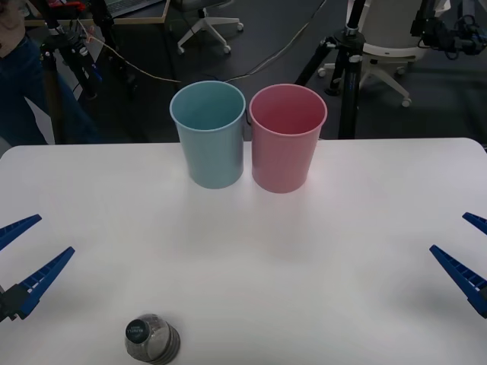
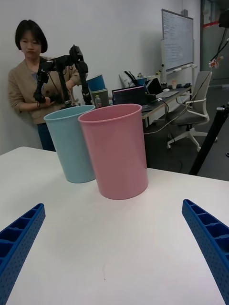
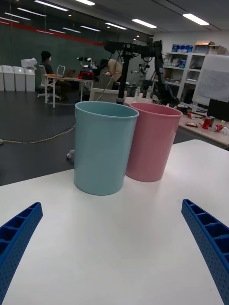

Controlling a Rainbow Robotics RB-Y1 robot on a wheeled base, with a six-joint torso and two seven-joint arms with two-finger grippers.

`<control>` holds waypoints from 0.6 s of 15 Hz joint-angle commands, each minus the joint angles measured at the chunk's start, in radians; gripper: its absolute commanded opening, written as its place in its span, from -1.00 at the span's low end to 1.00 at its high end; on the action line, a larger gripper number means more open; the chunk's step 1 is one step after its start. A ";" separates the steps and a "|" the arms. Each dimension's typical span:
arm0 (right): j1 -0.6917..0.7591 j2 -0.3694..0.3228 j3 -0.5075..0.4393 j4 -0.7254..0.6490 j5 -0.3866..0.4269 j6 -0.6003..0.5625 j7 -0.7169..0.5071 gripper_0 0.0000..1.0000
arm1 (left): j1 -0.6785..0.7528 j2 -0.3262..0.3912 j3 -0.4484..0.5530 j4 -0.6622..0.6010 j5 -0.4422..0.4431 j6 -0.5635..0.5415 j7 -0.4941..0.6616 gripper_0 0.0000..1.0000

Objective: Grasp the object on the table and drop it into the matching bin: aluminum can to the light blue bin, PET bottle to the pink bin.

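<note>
White and smooth, the large counter with rounded corners carried a small clear plastic bottle near its front edge, left of centre. It stood upright, long axis vertical, black screw cap facing up; the cap's pale print was too small to read. At the far side, a light blue tapered plastic bin and a pink tapered plastic bin stood touching, blue on the left. The left end effector and right end effector hovered at opposite edges, fingers spread apart, holding nothing.
</note>
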 commanded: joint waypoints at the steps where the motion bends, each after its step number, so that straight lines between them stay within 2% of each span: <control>1: 0.000 0.000 0.000 0.000 0.000 0.000 0.000 1.00 | -0.001 -0.012 -0.020 0.004 -0.008 0.004 0.000 1.00; 4: 0.000 0.000 0.000 0.000 0.000 0.000 0.000 1.00 | -0.002 0.005 -0.043 0.004 0.000 0.007 -0.002 1.00; 9: 0.000 0.000 0.000 0.000 0.000 0.000 0.000 1.00 | 0.015 0.017 -0.020 0.017 0.001 -0.016 -0.018 1.00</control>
